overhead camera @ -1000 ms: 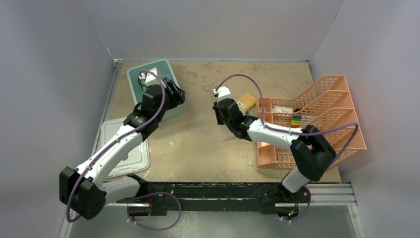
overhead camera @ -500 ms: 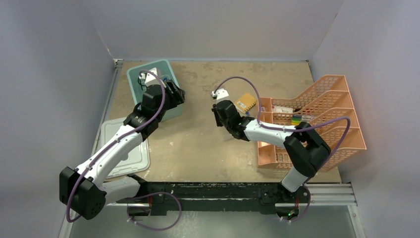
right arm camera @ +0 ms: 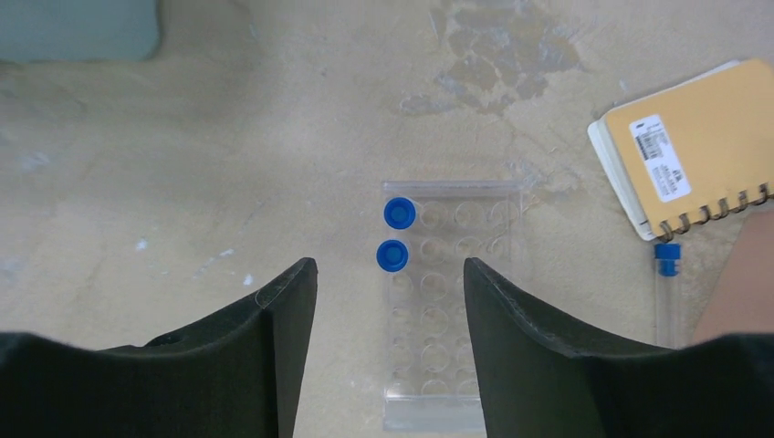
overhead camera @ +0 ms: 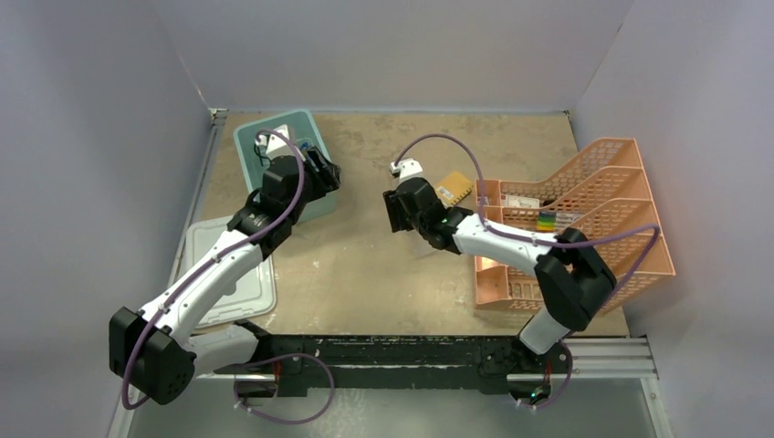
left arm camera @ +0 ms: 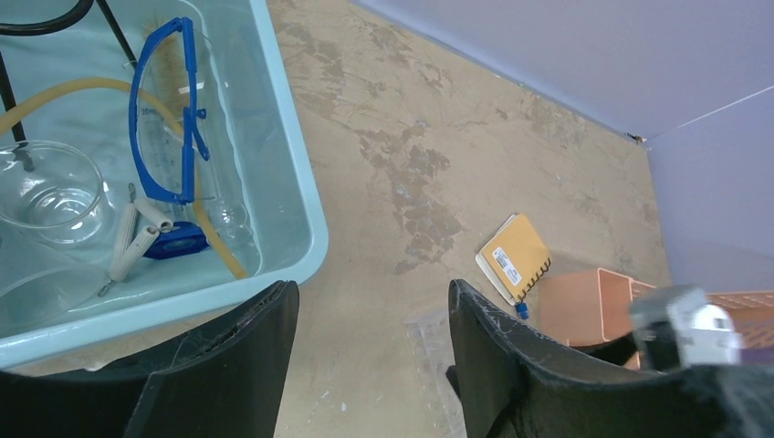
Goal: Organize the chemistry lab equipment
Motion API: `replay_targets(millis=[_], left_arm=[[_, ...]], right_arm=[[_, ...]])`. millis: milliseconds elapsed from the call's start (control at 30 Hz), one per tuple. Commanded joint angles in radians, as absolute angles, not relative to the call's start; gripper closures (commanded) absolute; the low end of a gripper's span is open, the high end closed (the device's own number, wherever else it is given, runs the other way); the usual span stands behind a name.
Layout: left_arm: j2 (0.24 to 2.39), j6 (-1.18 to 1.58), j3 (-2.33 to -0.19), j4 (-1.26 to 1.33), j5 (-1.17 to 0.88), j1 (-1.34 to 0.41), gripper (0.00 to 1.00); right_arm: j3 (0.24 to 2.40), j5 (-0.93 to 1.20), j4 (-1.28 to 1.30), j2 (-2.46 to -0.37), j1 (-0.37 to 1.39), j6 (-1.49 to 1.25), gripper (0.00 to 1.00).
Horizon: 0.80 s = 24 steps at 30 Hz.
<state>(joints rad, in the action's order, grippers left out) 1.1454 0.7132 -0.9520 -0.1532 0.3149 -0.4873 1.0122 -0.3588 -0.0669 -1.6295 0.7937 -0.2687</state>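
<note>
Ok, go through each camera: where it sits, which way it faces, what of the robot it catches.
Top external: above and behind the robot, looking down on the table; the left arm and right arm show whole.
Left wrist: on the left gripper, looking over the teal tub's corner across the table; own fingers show.
Right wrist: on the right gripper, looking straight down at the clear rack; own fingers show.
Shared: the yellow notebook, in all three.
</note>
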Motion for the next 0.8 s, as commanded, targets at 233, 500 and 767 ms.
replay_targets(millis=[233, 500, 767], left_arm=[[1.104, 0.674, -0.979, -0.138, 0.345, -0.489, 0.32], [1.090, 0.658, -0.970, -0.116, 0.323, -0.489, 0.24], [1.097, 0.657, -0.965, -0.117, 0.301, -0.489, 0.23]], right_arm=[[1.149, -0.277, 0.143, -1.420, 0.620, -0.334, 0.48], [1.187, -0.270, 0.319, -1.556, 0.497, -0.330, 0.54], [1.305, -0.304, 0.452, -1.772, 0.458, -0.295, 0.58]])
